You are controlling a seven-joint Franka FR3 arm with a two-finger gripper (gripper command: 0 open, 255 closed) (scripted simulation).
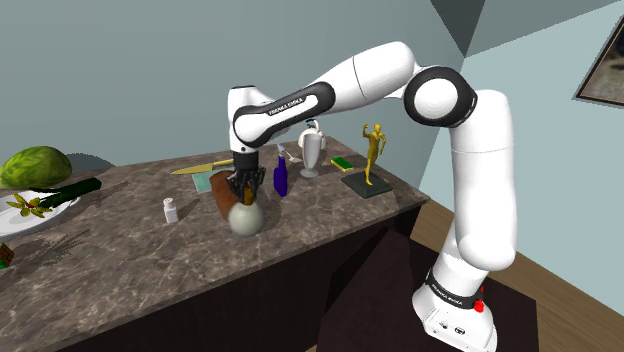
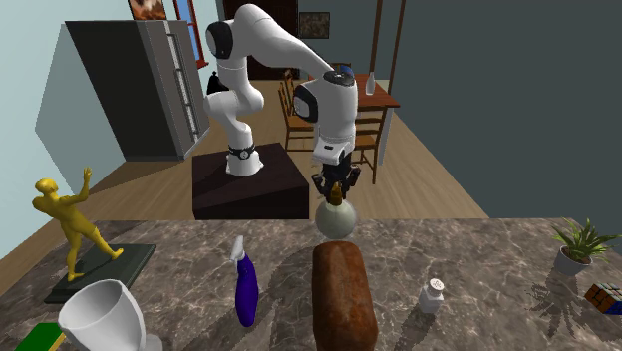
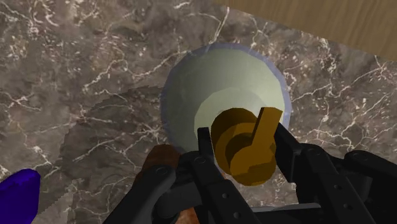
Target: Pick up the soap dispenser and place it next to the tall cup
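Shoulder view: my gripper (image 1: 244, 188) stands straight over the soap dispenser (image 1: 246, 217), low on the surface (image 1: 120, 250); the tall cup (image 1: 313, 150) is beyond my gripper, well apart.

Second exterior view: the dispenser is directly under my gripper; I cannot tell whether it is lifted.

Wrist view: my fingers clasp its brass-coloured pump. I judge the grasp made; carrying and placing remain.
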